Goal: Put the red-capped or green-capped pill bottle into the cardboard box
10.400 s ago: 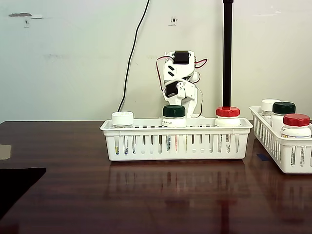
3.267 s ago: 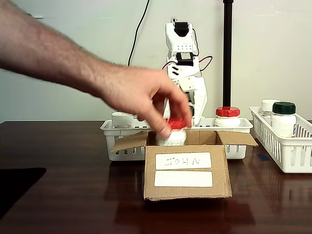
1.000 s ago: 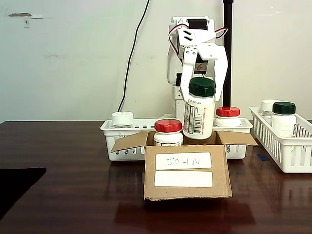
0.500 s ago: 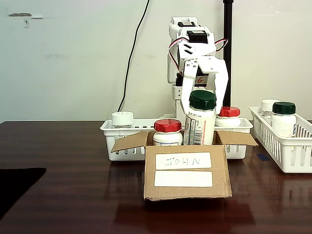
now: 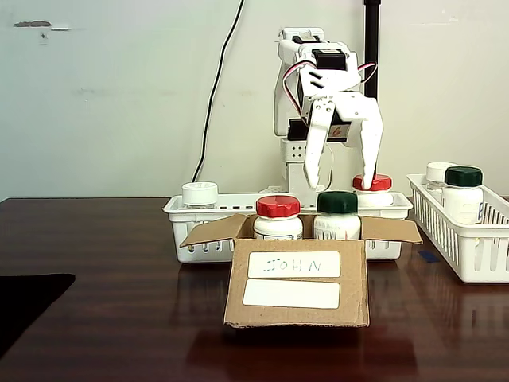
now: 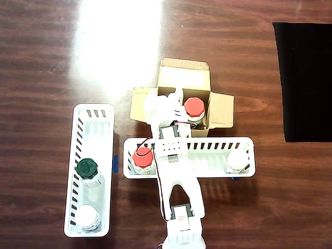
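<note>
— Two bottles in the box (image 5: pixel 296 278)?
— Yes, red cap (image 5: pixel 278 207) and green cap (image 5: pixel 337 202), side by side; baskets (image 5: pixel 215 231) behind.
— Tool (image 5: pixel 343 171)?
— Spread open just above the green cap, gripping nothing, arm bent downward.

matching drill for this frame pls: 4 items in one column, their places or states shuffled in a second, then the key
Items:
1. green-capped bottle
2. gripper
3. white-capped bottle
4. cardboard box

Places or states:
A. left end of the middle basket in the fixed view
B. open, above the box
C. in the box, right of the red-capped bottle
D. in front of the middle basket, flaps open

Pairs: 1-C, 2-B, 3-A, 4-D
</note>
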Tool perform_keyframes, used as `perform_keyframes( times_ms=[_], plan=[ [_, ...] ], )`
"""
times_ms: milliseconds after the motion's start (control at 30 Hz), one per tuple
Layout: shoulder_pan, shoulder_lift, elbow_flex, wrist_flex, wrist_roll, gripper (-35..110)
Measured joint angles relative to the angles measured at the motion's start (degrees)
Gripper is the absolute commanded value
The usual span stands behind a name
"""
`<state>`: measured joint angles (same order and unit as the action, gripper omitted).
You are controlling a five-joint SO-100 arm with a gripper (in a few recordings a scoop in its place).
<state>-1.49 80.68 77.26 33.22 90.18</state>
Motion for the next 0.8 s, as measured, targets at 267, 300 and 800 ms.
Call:
perform_keyframes(
  times_ms=[267,300,800],
  plan=[
    [-1.67,13.36,0.0,20.83,0.18,-6],
    [-1.58,15.12,0.0,23.29,0.44,-4],
    [3.43,60.29,33.66,33.57,8.35,2]
  ],
)
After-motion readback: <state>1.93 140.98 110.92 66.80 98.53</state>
